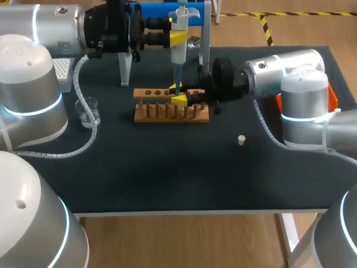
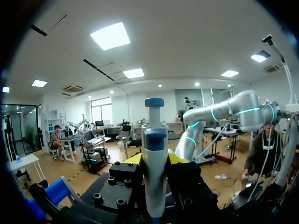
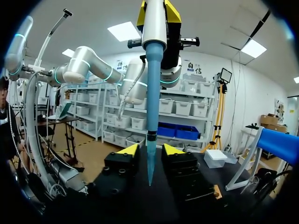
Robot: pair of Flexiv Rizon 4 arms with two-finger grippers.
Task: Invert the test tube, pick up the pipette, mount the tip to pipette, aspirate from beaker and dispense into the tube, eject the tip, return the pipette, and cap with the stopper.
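The white and blue plastic pipette [image 1: 178, 50] stands upright above the middle of the bench's far edge, with its blue plunger button on top. The left gripper [image 1: 177, 38] has it by the body. Both yellow-tipped fingers [image 2: 133, 158] press on the pale barrel from two sides, closed only as far as the barrel allows. A long tapered blue pipette tip [image 3: 150, 102] is mounted on the lower end and points straight down. Its point ends right at the right gripper [image 1: 178, 94], just over the far rail of the rack. Whether the right gripper has hold of anything cannot be told, and a clear test tube cannot be made out there in any view.

Under both grippers a light wooden test-tube rack [image 1: 167, 111] with a row of holes and pegs stands on the black bench [image 1: 167, 178], in the middle and nearer the far edge. A small clear glass beaker [image 1: 89, 113] stands near the left edge, well apart from the rack and just beside the left arm's white coiled cable [image 1: 83, 95]. A small white stopper [image 1: 241, 139] lies alone to the right of the middle, nearer the front edge than the rack.

Behind the pipette, at the far edge, is a stand with pale uprights and a blue crossbar [image 1: 162, 8]. A white perforated tip box [image 1: 63, 71] sits at the far left corner, partly hidden by the left arm [image 1: 50, 28]. The right arm [image 1: 279, 70] comes in from the right edge and lies low toward the rack. An orange object [image 1: 333, 97] shows behind it at that edge.
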